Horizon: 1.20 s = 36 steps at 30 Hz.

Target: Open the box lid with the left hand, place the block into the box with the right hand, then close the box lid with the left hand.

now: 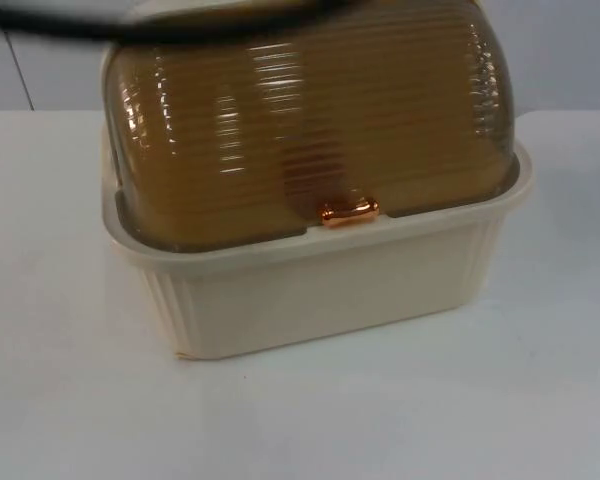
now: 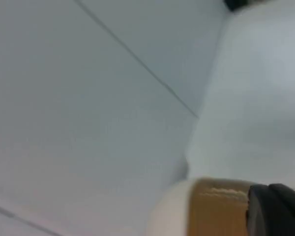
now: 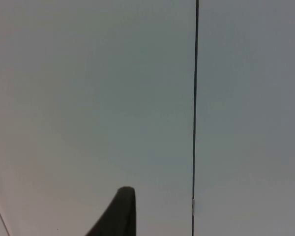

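Box lid down; we judge no task step complete.

We find the box [image 1: 320, 290] on the white surface [image 1: 70, 400], its amber lid [image 1: 310, 120] seated, copper handle [image 1: 348, 211] at the front. The left hand [image 2: 275, 209] is moving high above the table; the right hand [image 3: 120, 211] faces the partition wall [image 3: 88, 98]. Finger spread: left shut; right, we cannot tell.
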Each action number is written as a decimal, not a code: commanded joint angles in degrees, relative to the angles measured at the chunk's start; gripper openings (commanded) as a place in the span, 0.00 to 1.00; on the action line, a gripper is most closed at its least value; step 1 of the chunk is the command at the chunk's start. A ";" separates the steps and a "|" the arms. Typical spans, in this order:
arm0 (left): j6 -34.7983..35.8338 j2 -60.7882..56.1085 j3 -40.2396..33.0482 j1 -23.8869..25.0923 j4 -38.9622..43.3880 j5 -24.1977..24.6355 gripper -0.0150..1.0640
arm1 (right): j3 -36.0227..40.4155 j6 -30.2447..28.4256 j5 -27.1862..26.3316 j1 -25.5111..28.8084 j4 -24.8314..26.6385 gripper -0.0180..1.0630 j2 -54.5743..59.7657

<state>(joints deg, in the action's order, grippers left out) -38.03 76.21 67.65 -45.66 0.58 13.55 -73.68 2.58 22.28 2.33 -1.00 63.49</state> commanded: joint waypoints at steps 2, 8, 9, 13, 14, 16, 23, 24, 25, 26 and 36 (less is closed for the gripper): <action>6.77 -2.81 -0.06 4.54 0.29 -5.06 0.01 | -0.54 0.00 -0.05 -0.29 -0.10 0.93 -0.47; 19.51 -6.29 -0.06 17.26 -3.23 -9.75 0.01 | -0.54 0.00 -0.05 -0.29 -0.10 0.93 -0.47; 21.35 -6.96 -0.06 20.32 -4.90 -10.14 0.01 | -0.54 0.00 -0.05 -0.29 -0.10 0.93 -0.47; 25.04 -7.99 -0.06 28.88 -9.32 -10.06 0.01 | -0.54 0.00 -0.05 -0.29 -0.10 0.93 -0.47; 25.06 -8.13 -0.06 31.65 -10.40 -9.27 0.01 | -0.54 0.00 -0.05 -0.29 -0.10 0.93 -0.47; 25.06 -8.13 -0.06 33.90 -10.53 -8.28 0.01 | -0.54 0.22 -0.05 -0.29 -0.10 0.93 -0.47; 25.53 -7.25 -0.06 45.09 -11.69 2.88 0.01 | -0.54 0.47 -0.17 -0.29 -0.10 0.93 -0.47; 25.53 -6.98 -0.06 45.83 -11.69 4.92 0.01 | -0.54 0.47 -0.17 -0.29 -0.10 0.93 -0.47; 25.53 -6.70 -0.06 46.45 -11.69 6.23 0.01 | -0.54 0.47 -0.16 -0.29 0.01 0.93 -0.47; 25.53 -6.55 -0.06 46.43 -11.69 7.21 0.01 | -0.54 0.47 -0.16 -0.29 0.01 0.93 -0.47; 25.53 -5.33 -0.06 46.43 -7.08 12.91 0.01 | -0.54 1.01 -0.27 -0.29 0.11 0.93 -0.47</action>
<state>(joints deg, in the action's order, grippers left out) -13.08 70.46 67.65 0.63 -7.45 25.54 -73.68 3.18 22.61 2.33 -1.00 63.49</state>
